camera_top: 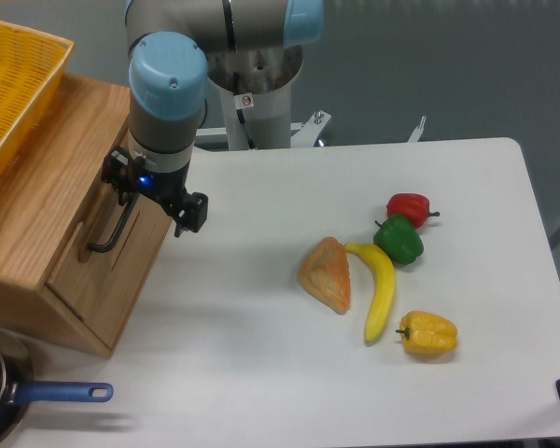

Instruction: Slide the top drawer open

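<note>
The top drawer (pixel 121 271) is the light-oak front panel of the wooden cabinet (pixel 47 215) at the left, facing right. Its long black bar handle (pixel 109 235) runs down the panel. The panel looks flush with the cabinet. My gripper (pixel 151 194) hangs under the blue-capped wrist, right at the handle's upper end. Its black fingers (pixel 190 212) stand wide apart on either side of that end, open and not clamped on the bar. The top of the handle is hidden behind the gripper.
A yellow mesh basket (pixel 14 89) sits on the cabinet. A pan with a blue handle (pixel 61 393) lies at the front left. On the table lie a bread wedge (pixel 327 273), a banana (pixel 381 289), and red (pixel 409 207), green (pixel 398 240) and yellow peppers (pixel 427 333).
</note>
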